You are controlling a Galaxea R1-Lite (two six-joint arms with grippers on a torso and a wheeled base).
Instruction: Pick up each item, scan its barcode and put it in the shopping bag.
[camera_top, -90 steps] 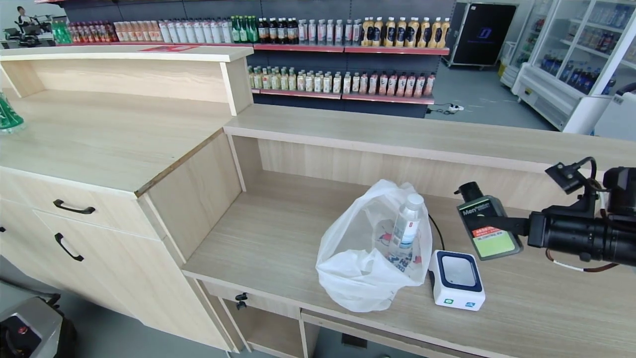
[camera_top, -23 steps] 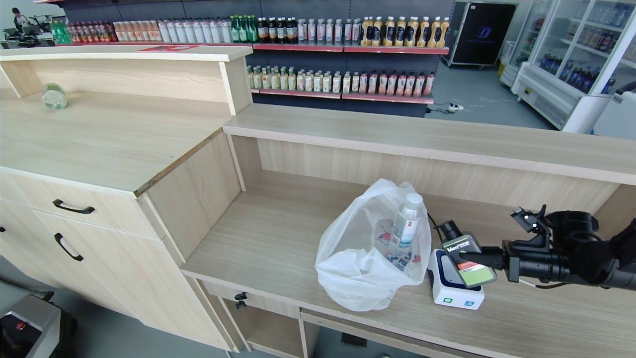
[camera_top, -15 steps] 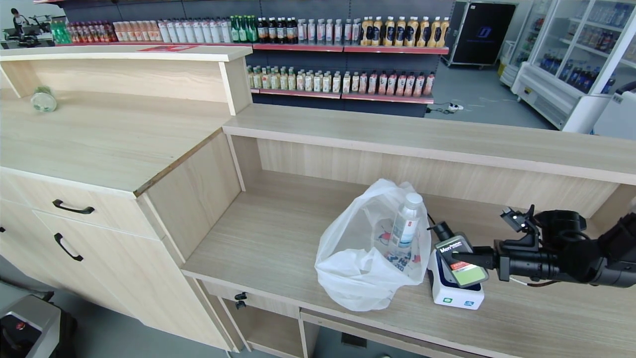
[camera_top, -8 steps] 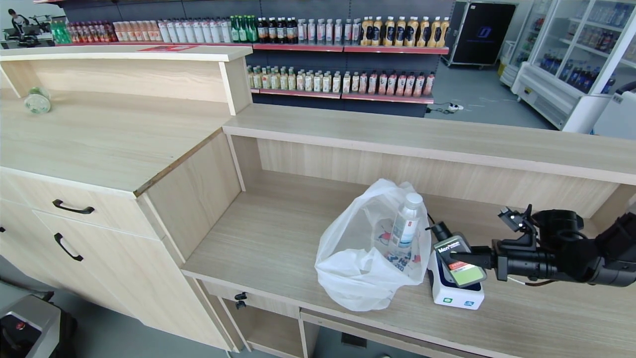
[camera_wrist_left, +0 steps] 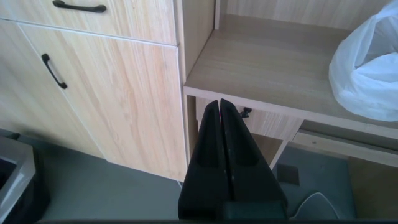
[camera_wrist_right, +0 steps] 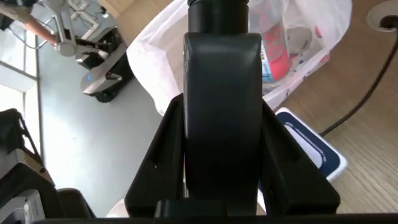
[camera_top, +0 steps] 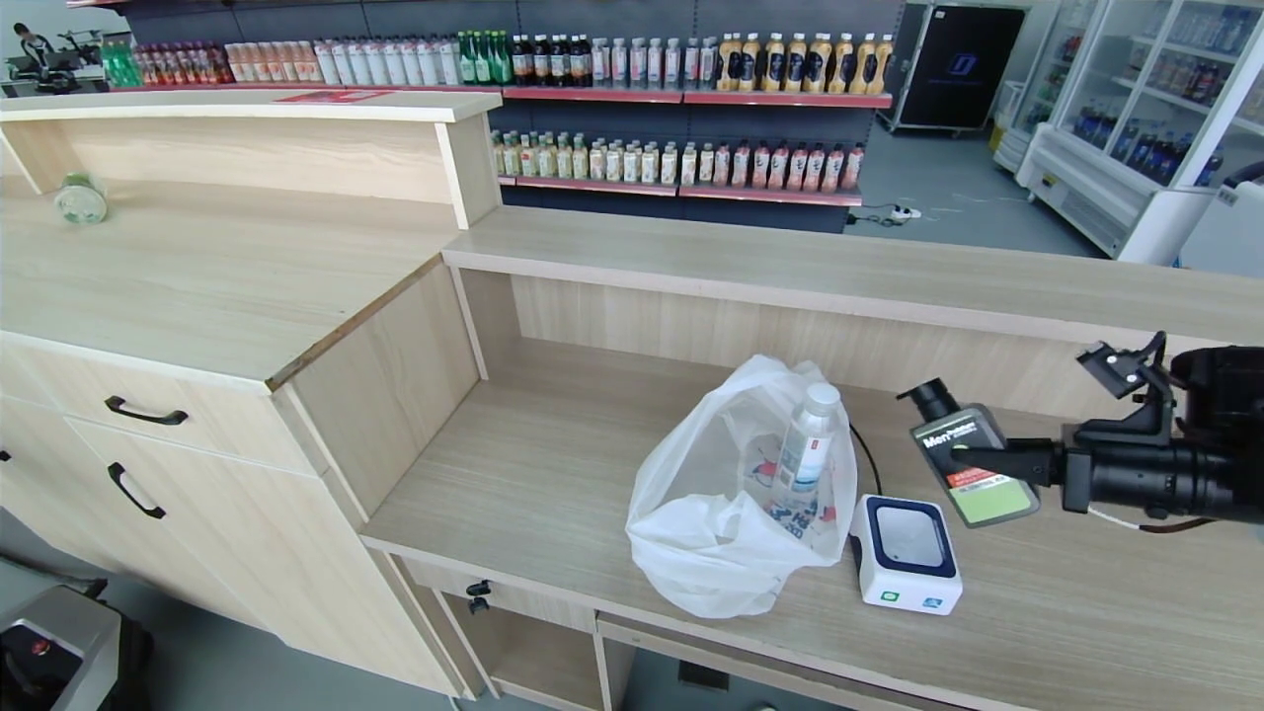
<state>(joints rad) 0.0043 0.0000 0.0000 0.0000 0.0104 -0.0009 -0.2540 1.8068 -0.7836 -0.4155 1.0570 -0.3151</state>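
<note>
One thin white shopping bag (camera_top: 691, 533) stands on the lower counter (camera_top: 533, 474) in the head view, its mouth open upward. Inside it a clear water bottle (camera_top: 808, 434) with a white cap stands upright. Red and blue print shows through the film, but whether it is on the bag or on another item cannot be told. A white scanner (camera_top: 907, 553) with a dark-framed window sits just beside the bag, a black cable (camera_top: 869, 459) running behind it. The right gripper (camera_top: 963, 459) is clamped on a flat dark bottle (camera_top: 992, 502) with a black cap and a green-and-red label. It holds the bottle tilted in the air, above the counter and apart from the scanner.

In the left wrist view, the left gripper (camera_wrist_left: 219, 124) has its two fingers pressed together with nothing between them. It is held high in front of the cabinet (camera_wrist_left: 124, 93), with the bag (camera_wrist_left: 370, 68) off on the counter.

In the right wrist view, the right gripper (camera_wrist_right: 222, 118) squeezes the dark bottle (camera_wrist_right: 222, 62) from both sides. The open bag (camera_wrist_right: 161, 37) and the scanner (camera_wrist_right: 311, 152) lie beneath.
</note>
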